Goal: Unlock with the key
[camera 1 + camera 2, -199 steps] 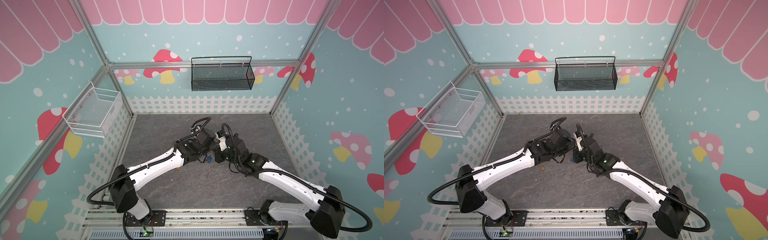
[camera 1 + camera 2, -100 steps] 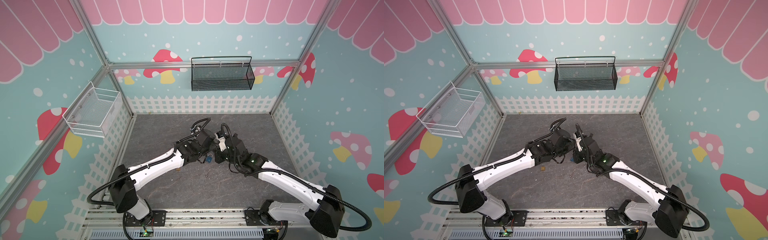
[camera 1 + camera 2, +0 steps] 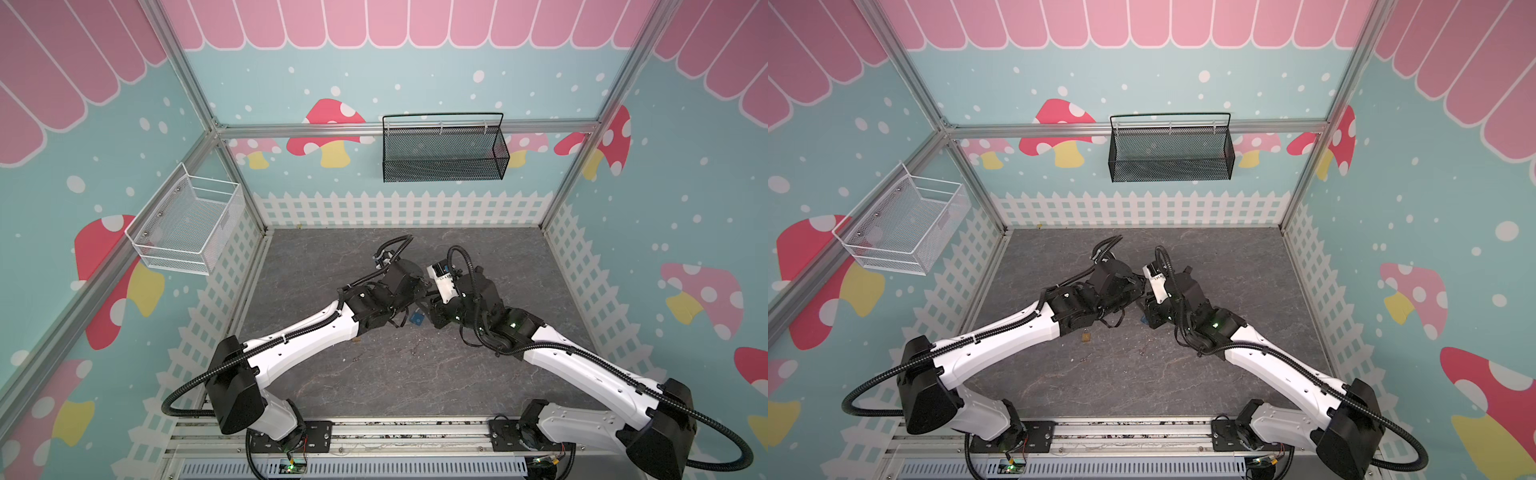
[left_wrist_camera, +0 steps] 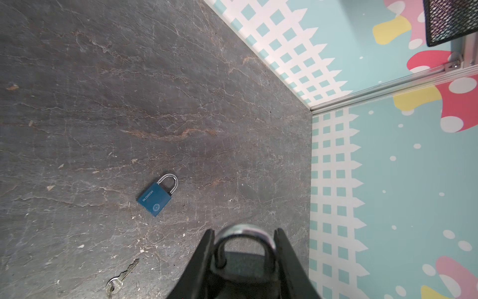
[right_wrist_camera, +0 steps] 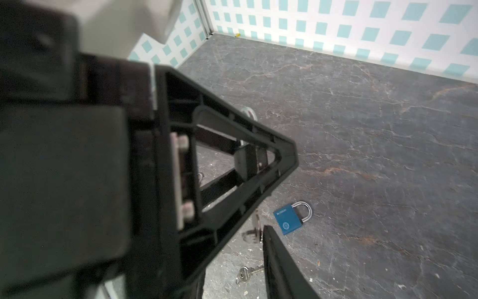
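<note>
Both arms meet over the middle of the worktop. The left claw pinches a dark padlock by its body, with the silver shackle standing up between the 2 fingers. Of the right claw only 1 finger shows in its wrist view, but the claw is opening. A blurred key sits just beside that fingertip, and I cannot tell whether it is held. A blue padlock lies flat near the worktop's middle, shackle shut. A second key lies near it.
</note>
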Motion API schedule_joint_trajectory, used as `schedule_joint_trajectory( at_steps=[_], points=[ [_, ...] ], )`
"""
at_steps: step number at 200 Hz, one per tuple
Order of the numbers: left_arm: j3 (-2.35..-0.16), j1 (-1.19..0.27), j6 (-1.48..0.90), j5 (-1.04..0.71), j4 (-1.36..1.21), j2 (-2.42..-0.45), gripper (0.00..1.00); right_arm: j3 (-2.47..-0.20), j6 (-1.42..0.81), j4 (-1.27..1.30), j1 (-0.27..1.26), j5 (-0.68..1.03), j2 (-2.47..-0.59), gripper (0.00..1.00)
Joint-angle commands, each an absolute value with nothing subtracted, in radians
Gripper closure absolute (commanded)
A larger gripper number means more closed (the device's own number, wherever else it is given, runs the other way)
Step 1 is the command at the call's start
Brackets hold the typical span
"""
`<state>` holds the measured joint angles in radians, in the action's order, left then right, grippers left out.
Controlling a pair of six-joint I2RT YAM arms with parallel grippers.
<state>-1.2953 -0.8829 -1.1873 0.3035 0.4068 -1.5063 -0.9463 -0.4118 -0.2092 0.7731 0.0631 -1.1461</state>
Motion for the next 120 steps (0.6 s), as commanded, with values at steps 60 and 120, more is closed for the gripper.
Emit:
schedule_joint_trajectory(
  at_steps=[60,120],
  points=[
    [-1.24,-0.864,-1.207,0.258,0.291,-1.409,1.0,-0.76,-0.464,0.013,0.534,0.552,-1.001,0.62],
    [-1.227,-0.877,-1.206,0.246,0.261,-1.393,1.0,-0.728,-0.502,0.164,0.521,0.553,-1.004,0.7]
  ],
)
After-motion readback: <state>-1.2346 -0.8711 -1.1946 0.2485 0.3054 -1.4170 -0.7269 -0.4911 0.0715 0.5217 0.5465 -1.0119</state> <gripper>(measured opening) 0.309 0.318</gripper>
